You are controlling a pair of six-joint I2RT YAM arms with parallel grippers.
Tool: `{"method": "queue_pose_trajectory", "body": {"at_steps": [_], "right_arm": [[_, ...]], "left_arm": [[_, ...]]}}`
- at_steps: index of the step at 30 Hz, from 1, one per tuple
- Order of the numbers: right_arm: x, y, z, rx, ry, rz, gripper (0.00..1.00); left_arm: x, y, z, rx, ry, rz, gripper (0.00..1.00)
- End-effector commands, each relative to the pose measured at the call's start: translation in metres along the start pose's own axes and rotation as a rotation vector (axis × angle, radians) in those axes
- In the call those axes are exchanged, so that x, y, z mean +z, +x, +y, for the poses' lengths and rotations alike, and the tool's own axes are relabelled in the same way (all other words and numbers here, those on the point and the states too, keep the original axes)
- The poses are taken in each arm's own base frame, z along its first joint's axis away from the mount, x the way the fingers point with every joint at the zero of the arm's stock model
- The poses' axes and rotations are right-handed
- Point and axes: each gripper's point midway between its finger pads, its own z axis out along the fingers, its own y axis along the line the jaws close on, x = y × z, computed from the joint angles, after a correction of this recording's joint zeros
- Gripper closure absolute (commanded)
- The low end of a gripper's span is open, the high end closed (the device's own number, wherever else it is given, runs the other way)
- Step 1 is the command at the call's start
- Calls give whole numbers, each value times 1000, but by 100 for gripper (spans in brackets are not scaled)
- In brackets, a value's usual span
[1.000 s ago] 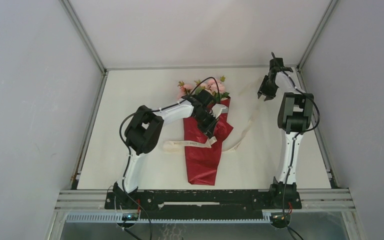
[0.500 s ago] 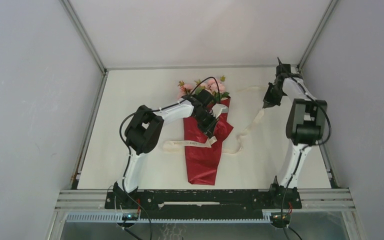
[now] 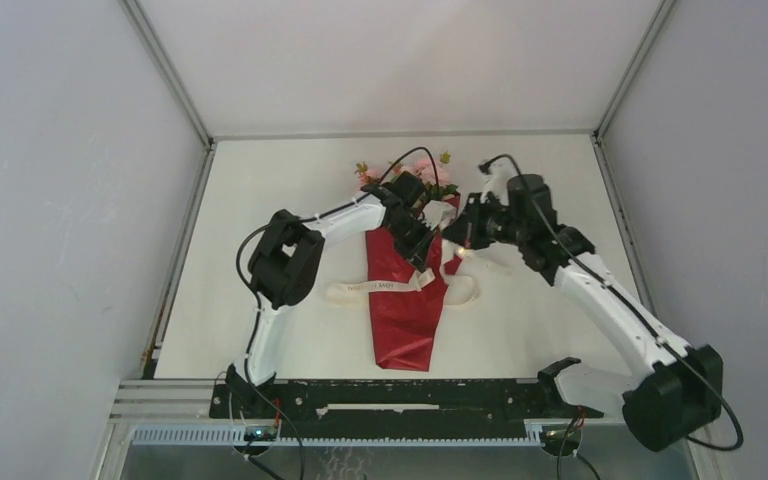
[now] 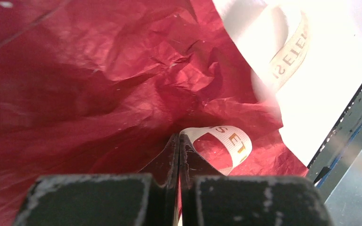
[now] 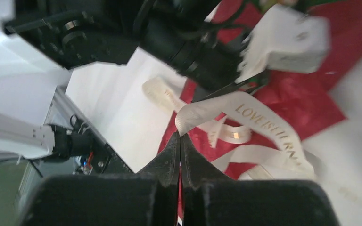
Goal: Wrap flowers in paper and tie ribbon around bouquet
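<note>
The bouquet lies in the middle of the table, its flowers (image 3: 430, 172) pointing to the back and its dark red paper (image 3: 405, 320) cone tapering toward me. A cream ribbon (image 3: 360, 289) printed with gold letters runs across the cone. My left gripper (image 3: 423, 263) rests on the cone's right side; in the left wrist view its jaws (image 4: 179, 136) are shut, with a ribbon (image 4: 238, 141) loop coming off the tips against crinkled paper (image 4: 75, 84). My right gripper (image 3: 457, 237) hovers just right of it, jaws (image 5: 179, 135) shut on the ribbon (image 5: 259, 117).
Slack ribbon (image 3: 463, 292) loops on the white table (image 3: 280, 200) to the right of the cone. The left arm (image 5: 184, 42) sits close to the left of the right gripper. Grey walls enclose three sides, and a metal rail (image 3: 410, 395) runs along the near edge.
The right gripper shut on the ribbon at the back right and swung left with it to the bouquet. The ribbon's slack now lies bunched beside the cone. The left gripper has stayed put.
</note>
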Motion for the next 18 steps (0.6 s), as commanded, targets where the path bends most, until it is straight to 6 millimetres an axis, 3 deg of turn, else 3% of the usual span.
{"method": "queue_pose_trajectory", "body": {"at_steps": [1,5,9,12,14,18], "right_arm": [[37,11,49,-47,-248,9,100],[61,30,60,-7,-361,6,100],[90,63,42,46,-319,76,100],[104,81,23,91,-277,109,100],[109,83,14,117,-269,104,100],[121,73,-1,146,-269,79,100]], "left_arm": [[-44,-35,0,17,7,-131,100],[-51,-31,2,-30,25,-165,100],[-59,-29,6,-56,28,-175,100],[-86,-36,5,-69,34,-230,100],[-112,-35,8,-60,-7,-258,100],[-156,-10,14,40,-133,-242,100]]}}
